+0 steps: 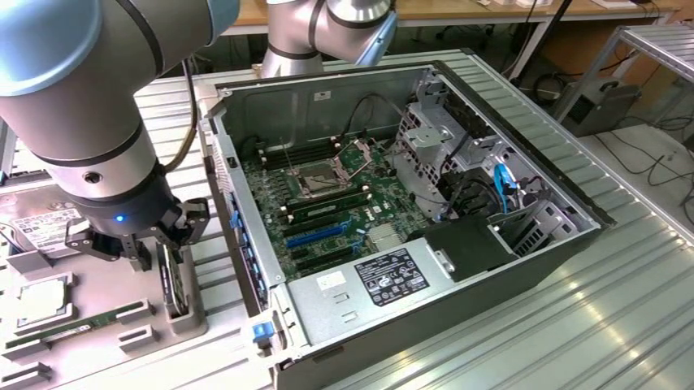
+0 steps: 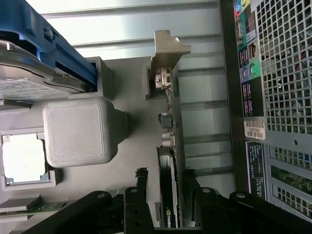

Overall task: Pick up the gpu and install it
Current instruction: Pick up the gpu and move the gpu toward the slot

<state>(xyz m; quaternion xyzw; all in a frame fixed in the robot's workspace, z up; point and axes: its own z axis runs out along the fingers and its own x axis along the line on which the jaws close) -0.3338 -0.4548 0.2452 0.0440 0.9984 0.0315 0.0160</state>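
The gpu (image 2: 169,146) stands on its edge in a slot of the grey parts tray (image 2: 131,141). It is seen edge-on, with its silver bracket (image 2: 166,48) at the far end. In the exterior view the gpu (image 1: 171,280) is a thin dark card just left of the open computer case (image 1: 434,268). My gripper (image 2: 165,176) is open and low over the card. One black finger (image 2: 141,178) is on each side of it, and there is a visible gap between them and the card. In the exterior view the gripper (image 1: 158,256) hangs over the tray.
The tray also holds a processor (image 1: 38,296), a narrow memory stick (image 1: 76,325) and a hard drive (image 2: 29,83) in a blue carrier. The case's rear panel (image 2: 282,73) is close beside the tray. Inside the case, the motherboard's blue slots (image 1: 314,236) lie uncovered.
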